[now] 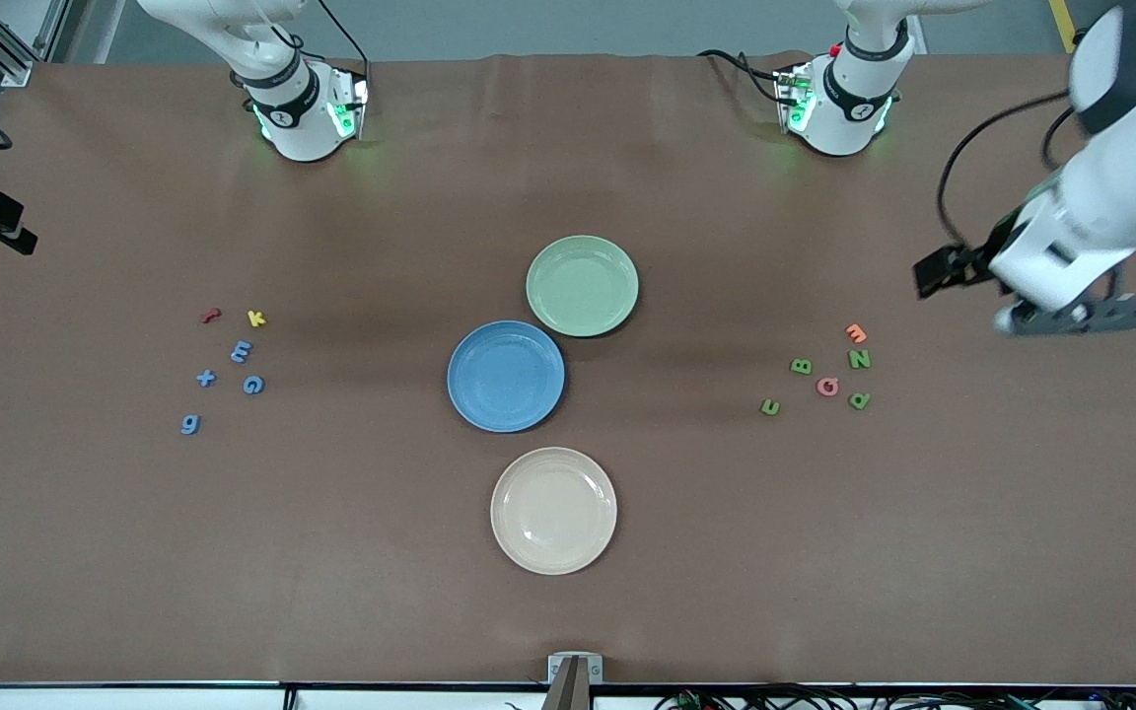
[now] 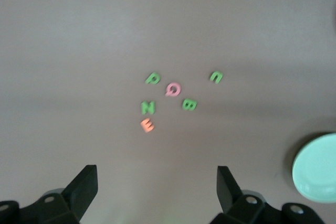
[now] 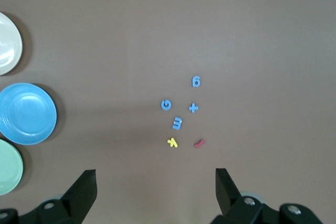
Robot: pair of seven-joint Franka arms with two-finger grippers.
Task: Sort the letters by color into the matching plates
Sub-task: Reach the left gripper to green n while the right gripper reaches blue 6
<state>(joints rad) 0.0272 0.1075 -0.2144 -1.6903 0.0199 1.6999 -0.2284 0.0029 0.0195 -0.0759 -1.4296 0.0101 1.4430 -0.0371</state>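
The left claw (image 1: 1071, 318) and the right claw (image 3: 155, 190), both hanging released over the worktop (image 1: 331, 552), are getting ready; next, one must be picking a green letter (image 1: 801, 367) for the green plate (image 1: 582, 286).

Open counter around two letter clusters and a central column of plates

The three plates, green plate (image 1: 582, 285), blue plate (image 1: 506, 376) and cream plate (image 1: 553, 510), stood mid-counter, the green and blue touching at their rims, the cream set apart nearer the front camera; wide bare counter (image 1: 361, 552) lay between them and each letter cluster. The blue letters (image 1: 241, 351) sat close together with a red letter (image 1: 210, 316) and a yellow letter (image 1: 255, 318) beside them. The green letters (image 1: 801, 366) crowded round a pink letter (image 1: 827, 387), an orange letter (image 1: 855, 332) just beside. The left claw (image 1: 1071, 318) hung, fingers spread, over bare counter beside that cluster
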